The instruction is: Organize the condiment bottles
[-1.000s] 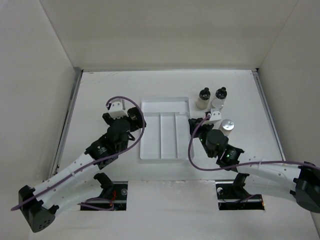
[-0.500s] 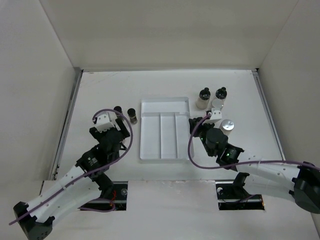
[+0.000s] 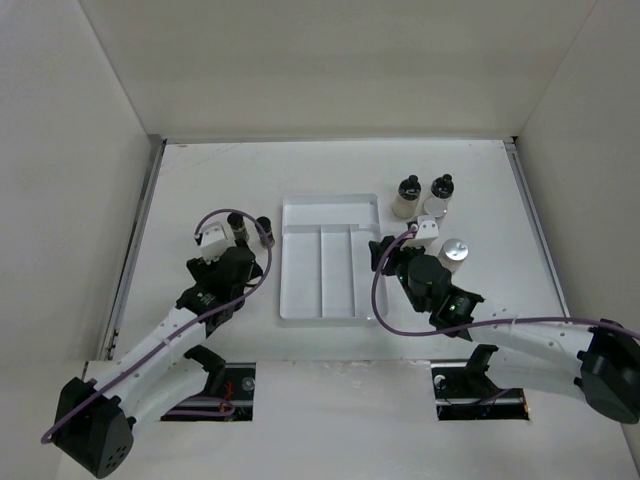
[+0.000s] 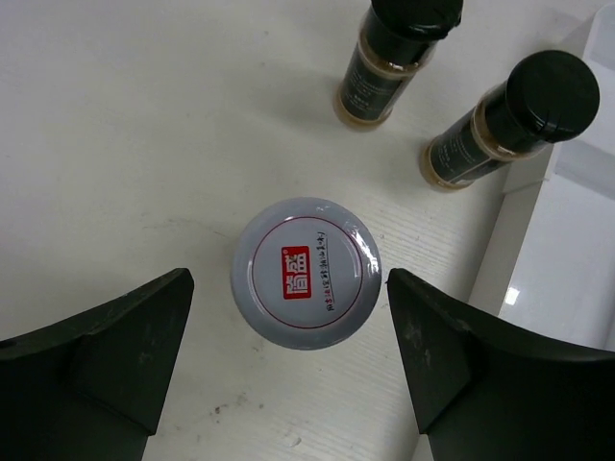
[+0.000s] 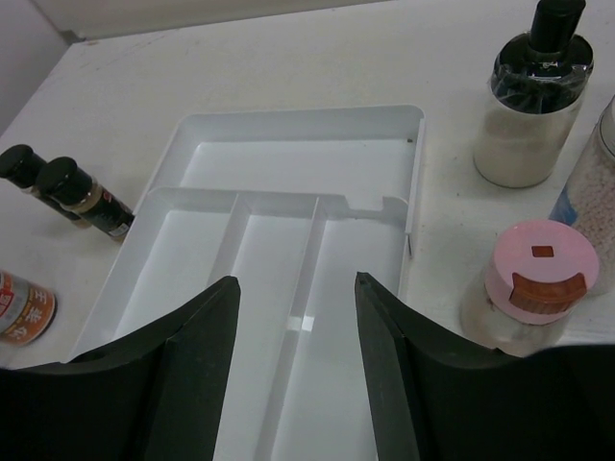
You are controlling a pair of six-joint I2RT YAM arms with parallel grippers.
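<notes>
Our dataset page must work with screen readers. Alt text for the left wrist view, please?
A silver-lidded bottle with a red label on its lid stands on the white table between the open black fingers of the left gripper, touching neither. Two dark jars with black lids stand beyond it, upper right, beside a white plastic tray.

The right gripper hung with its black fingers spread apart over a white divided plastic tray. Just right of its right finger stood a clear shaker with a pink cap. Farther ahead on that side was a clear bottle with a black knob cap. Well off to its left stood two dark jars with black lids.
</notes>
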